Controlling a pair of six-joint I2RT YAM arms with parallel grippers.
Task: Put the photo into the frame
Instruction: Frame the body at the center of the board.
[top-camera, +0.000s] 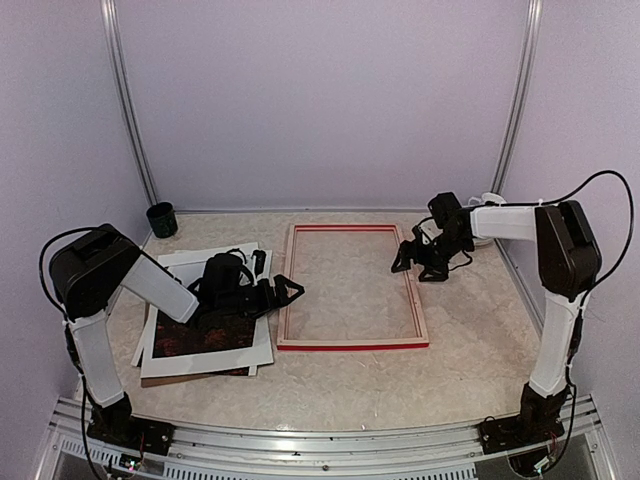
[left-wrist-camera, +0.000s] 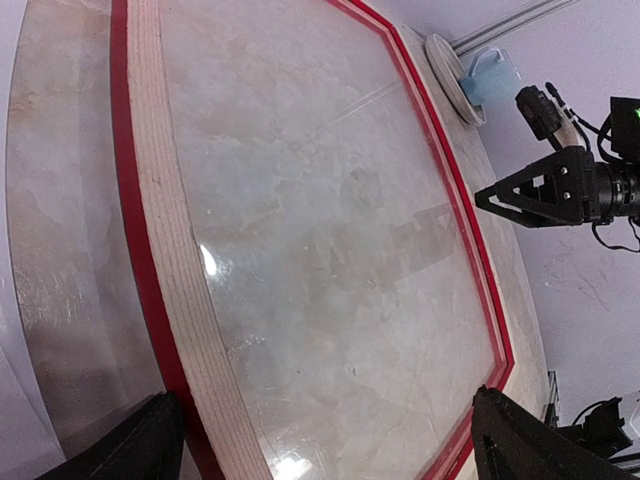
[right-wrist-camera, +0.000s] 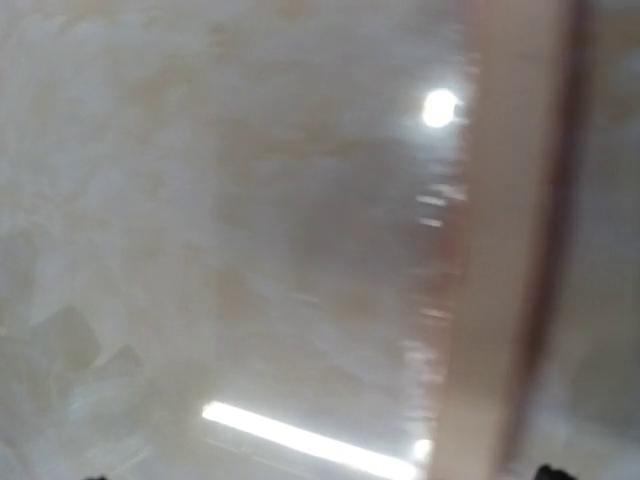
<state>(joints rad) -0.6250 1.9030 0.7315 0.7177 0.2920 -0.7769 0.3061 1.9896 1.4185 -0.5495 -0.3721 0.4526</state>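
Note:
The frame (top-camera: 352, 343) lies flat mid-table with its pale wood back up and red edges showing. Its glass and wooden rim (left-wrist-camera: 170, 250) fill the left wrist view. The photo (top-camera: 205, 335), a dark reddish print, shows in a stack of white sheets left of the frame. My left gripper (top-camera: 292, 291) hovers open over the stack's right side, pointing at the frame's left rail. Its fingertips (left-wrist-camera: 130, 450) sit wide apart with nothing between them. My right gripper (top-camera: 403, 256) hangs open above the frame's right rail (right-wrist-camera: 500, 250), in a blurred view.
A dark green cup (top-camera: 161, 219) stands at the back left. A white disc (left-wrist-camera: 445, 70) and a pale blue object (left-wrist-camera: 490, 75) sit at the back right corner. A brown board (top-camera: 190, 378) pokes out under the stack. Walls close in on three sides.

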